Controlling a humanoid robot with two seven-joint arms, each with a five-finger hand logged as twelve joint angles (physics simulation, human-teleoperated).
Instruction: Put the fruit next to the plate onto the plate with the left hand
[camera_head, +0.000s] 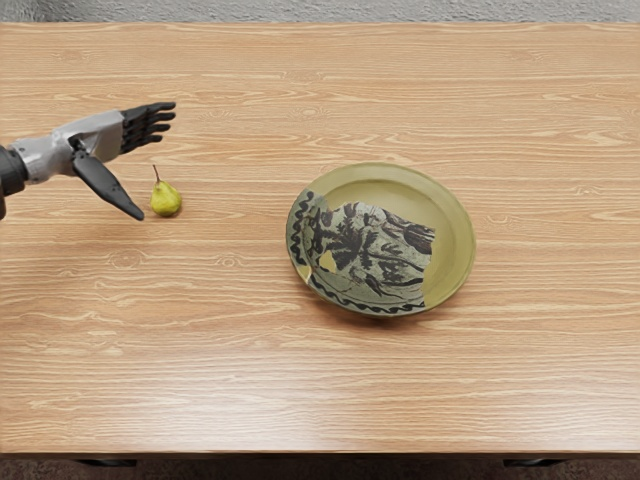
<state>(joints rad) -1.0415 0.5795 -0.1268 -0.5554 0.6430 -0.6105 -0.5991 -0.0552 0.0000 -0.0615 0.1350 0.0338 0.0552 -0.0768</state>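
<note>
Head view puts the step in hand at the reach for the pear (165, 198). It stands on the worktop (320, 380) well to the left of the plate (455, 225), stem up and slightly tilted. The left hand (100, 140) is farther from the plate again, just beyond the pear on that same side.

To do this well, I judge the hand should travel toward the plate until the pear sits between thumb and fingers. It should then lower so the pads meet the fat lower half of the fruit, not the narrow neck or stem (so small a pear could squirt out of a pinch set too high). Closing should be gentle and from both sides at once, so the fruit isn't shoved along the wood. The lift must clear the plate's raised rim before the carry across. The release is best made low over the plate's patterned middle, since a rounded fruit let go near the rim could roll off.

The fingers (150, 118) are released and stretched out straight, aimed toward the plate's far side. The thumb (108, 186) is splayed wide below them, its tip close beside the pear. A small gap seems to show there, though contact cannot be ruled out from this angle. The hand holds nothing.
</note>
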